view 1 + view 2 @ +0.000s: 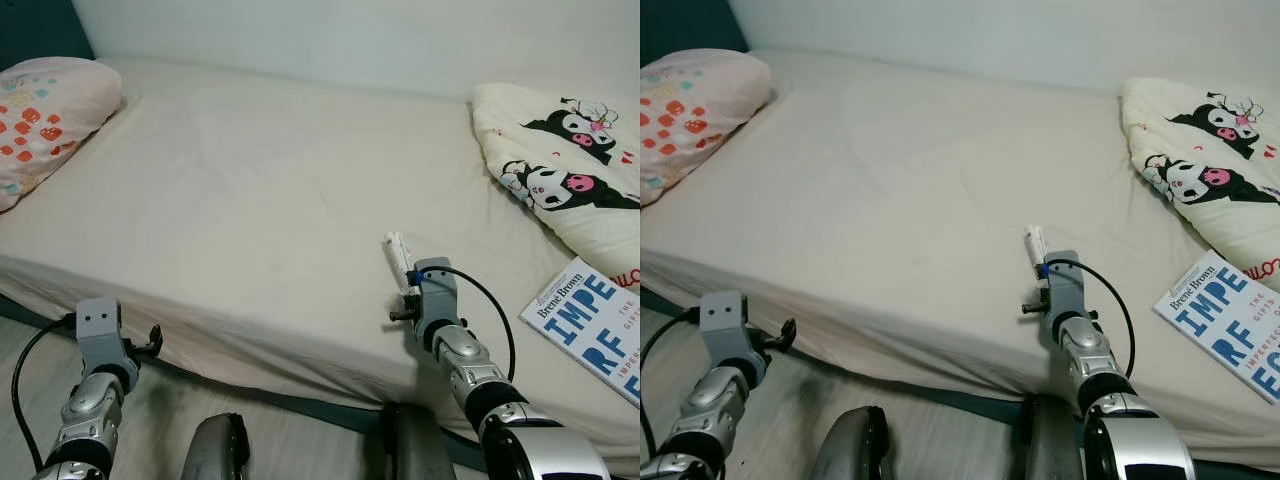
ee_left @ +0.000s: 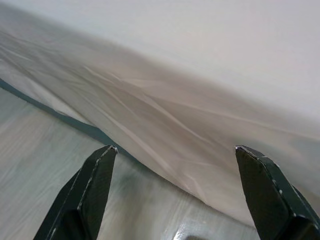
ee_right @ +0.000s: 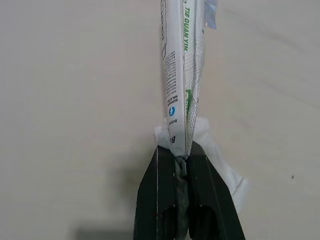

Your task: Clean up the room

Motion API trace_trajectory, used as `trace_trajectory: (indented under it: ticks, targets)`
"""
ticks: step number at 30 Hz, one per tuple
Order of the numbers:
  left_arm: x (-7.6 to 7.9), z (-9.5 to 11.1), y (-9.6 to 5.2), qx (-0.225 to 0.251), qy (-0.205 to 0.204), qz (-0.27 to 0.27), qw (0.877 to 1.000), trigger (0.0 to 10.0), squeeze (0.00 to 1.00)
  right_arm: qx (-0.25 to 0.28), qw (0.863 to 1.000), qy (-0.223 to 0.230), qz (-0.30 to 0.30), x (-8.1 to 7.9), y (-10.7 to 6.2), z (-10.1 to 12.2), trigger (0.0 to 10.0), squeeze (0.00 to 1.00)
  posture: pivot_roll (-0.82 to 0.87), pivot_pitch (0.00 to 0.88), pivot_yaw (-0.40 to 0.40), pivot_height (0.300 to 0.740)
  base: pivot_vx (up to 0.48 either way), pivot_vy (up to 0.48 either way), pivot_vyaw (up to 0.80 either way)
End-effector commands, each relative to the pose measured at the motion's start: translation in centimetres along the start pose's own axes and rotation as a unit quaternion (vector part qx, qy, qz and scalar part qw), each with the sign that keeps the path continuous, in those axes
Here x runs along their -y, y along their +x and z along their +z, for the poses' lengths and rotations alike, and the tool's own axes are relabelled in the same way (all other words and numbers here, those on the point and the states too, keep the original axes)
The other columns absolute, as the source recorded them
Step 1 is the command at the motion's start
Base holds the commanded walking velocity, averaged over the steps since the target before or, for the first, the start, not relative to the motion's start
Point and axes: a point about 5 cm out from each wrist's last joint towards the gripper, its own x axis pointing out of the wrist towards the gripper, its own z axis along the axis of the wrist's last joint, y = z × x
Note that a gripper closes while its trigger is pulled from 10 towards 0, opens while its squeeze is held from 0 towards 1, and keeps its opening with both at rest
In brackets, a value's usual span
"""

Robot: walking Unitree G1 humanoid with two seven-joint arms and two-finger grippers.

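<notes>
Two eye views: right gripper [image 1: 413, 300] hovering over bed [image 1: 250, 200] near front edge, pinching white packet [image 1: 397, 255] with crumpled tissue; left gripper [image 1: 152, 340] hanging low beside bed's front edge, over floor [image 1: 30, 340]. Pillow [image 1: 40, 115] lying at left, cartoon-print blanket [image 1: 560, 170] at right, book [image 1: 595, 325] below blanket. Left wrist view: fingers [image 2: 87, 192] spread wide, facing sheet overhang. Right wrist view: fingers [image 3: 160, 200] pressed together on packet end, green lettering running along packet above sheet.

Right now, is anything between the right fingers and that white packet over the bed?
No. The right gripper has its fingers shut on the packet and a crumpled tissue, held above the bed sheet.
</notes>
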Motion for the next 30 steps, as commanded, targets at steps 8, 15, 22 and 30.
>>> trace_trajectory:
  ticks: [8,15,22,30]
  targets:
    - [2.0,1.4,1.2,0.012,-0.044,-0.018,0.999,10.0,0.0,0.134,0.979,0.137,0.067,-1.4,0.1,3.7,0.0,0.0,0.02,0.022,0.0,0.565,0.0,0.0,0.0]
    - [3.2,3.4,2.0,0.04,-0.076,-0.045,0.995,10.0,0.0,0.177,0.968,0.141,0.105,-1.7,-0.3,5.1,0.0,0.0,0.0,0.004,0.001,0.585,0.0,0.0,0.0]
    - [4.1,3.6,2.4,0.019,-0.072,-0.055,0.996,10.0,0.0,0.159,0.969,0.136,0.129,-2.5,-0.6,3.8,0.0,0.0,-0.01,0.0,-0.007,0.615,-0.137,0.0,0.0]
    - [3.9,1.4,1.5,0.001,-0.052,-0.07,0.996,10.0,0.0,0.118,0.971,0.136,0.156,-4.3,-1.5,0.8,0.0,0.0,0.0,0.0,-0.01,0.655,-0.172,0.0,0.0]
